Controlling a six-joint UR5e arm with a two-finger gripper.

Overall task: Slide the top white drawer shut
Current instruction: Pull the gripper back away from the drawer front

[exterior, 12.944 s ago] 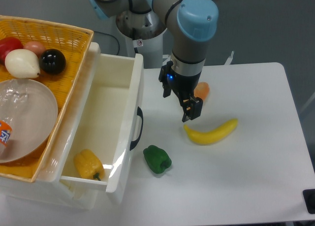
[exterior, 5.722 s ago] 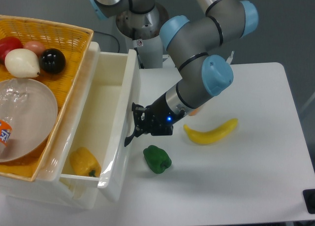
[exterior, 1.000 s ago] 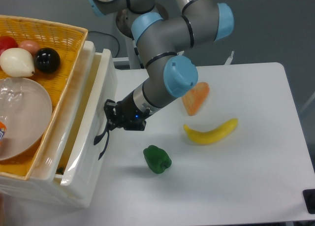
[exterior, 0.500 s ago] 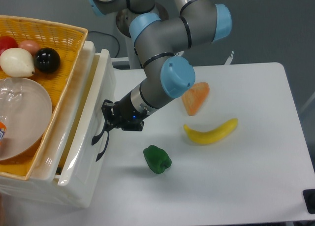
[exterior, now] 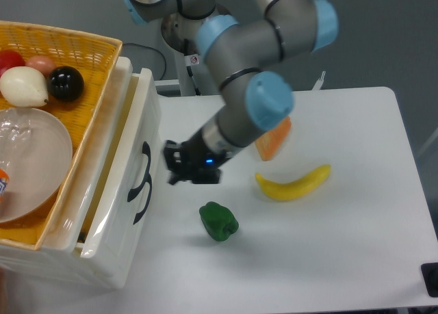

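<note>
The gripper [exterior: 171, 169] hangs just off the front of the top white drawer [exterior: 126, 184], its dark fingertips pointing toward the drawer face and not touching it; a strip of bare table shows between them. The fingers are small and dark against the wrist housing, and I cannot tell whether they are apart or together. Nothing is visible between them.

Behind the fingers, the black wrist with a blue light runs up and to the right into the grey forearm and the blue-capped joints of the arm [exterior: 256, 74], which reaches in from the top of the view.

The top white drawer sits at the left side of the white table [exterior: 356, 211], pushed nearly flush into the cabinet, with only a narrow gap showing along its upper edge. Its curved black handle [exterior: 140, 182] stands out on the glossy front, facing the gripper.

On top of the drawer's cabinet rests a yellow wicker basket [exterior: 61, 54] holding a clear bowl [exterior: 31, 163], a black ball [exterior: 66, 83], a white onion-shaped thing [exterior: 24, 86] and red fruit [exterior: 14, 59].

To the right of the drawer, a green pepper [exterior: 218, 221] lies nearest, just below the gripper. Farther from the drawer lie a yellow banana [exterior: 294, 183] and, partly behind the arm, an orange piece [exterior: 274, 137].
</note>
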